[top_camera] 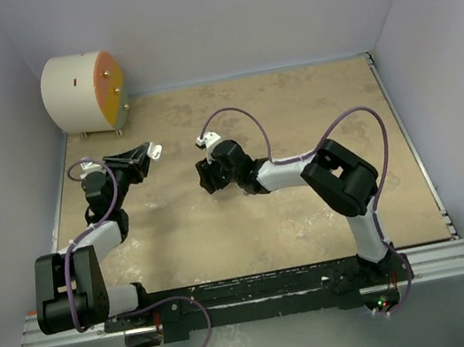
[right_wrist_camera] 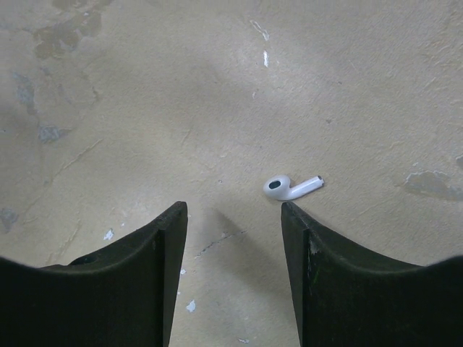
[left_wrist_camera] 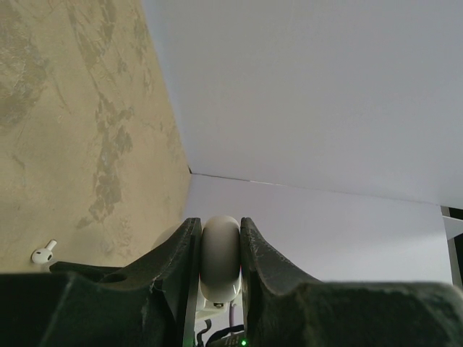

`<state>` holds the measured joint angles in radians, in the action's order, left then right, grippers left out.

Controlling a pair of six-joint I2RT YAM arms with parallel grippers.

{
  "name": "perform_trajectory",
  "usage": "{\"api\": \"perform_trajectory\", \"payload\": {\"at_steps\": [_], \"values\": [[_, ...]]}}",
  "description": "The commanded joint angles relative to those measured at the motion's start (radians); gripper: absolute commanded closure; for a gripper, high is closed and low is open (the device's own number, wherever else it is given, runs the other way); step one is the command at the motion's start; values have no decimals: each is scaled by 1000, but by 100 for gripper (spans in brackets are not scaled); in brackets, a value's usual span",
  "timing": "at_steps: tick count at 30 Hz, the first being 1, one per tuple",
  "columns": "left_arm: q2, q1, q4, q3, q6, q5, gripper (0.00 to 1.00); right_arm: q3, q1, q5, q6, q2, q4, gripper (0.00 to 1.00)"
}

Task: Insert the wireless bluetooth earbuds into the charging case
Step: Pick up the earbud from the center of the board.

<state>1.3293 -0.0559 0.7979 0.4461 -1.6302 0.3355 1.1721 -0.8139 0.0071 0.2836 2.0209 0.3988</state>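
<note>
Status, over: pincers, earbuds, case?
Left pincer shut on small round whitish charging case. Right pincer open, small white stemmed earbud loose on tan table just ahead. Nothing blocking it.

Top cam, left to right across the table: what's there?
White drum with orange face → left gripper, shut on a whitish round case → right gripper, open, pointing down.

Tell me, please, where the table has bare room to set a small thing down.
Widest: the sand-coloured table between the two arms, on the near side of the grippers. Also the far strip right of the white drum. Crowded: the left-centre, where the left gripper holds the charging case, and the open right gripper hangs by an earbud.
</note>
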Motion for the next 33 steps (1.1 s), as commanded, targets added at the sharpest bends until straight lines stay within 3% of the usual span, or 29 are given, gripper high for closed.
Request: {"api": "perform_trajectory", "payload": {"at_steps": [1, 33], "values": [[-26, -10, 30, -2, 23, 13, 100, -1, -14, -27, -14, -67, 18, 43], [-42, -35, 6, 2, 30, 19, 100, 51, -19, -88, -2, 60, 40, 43]]}}
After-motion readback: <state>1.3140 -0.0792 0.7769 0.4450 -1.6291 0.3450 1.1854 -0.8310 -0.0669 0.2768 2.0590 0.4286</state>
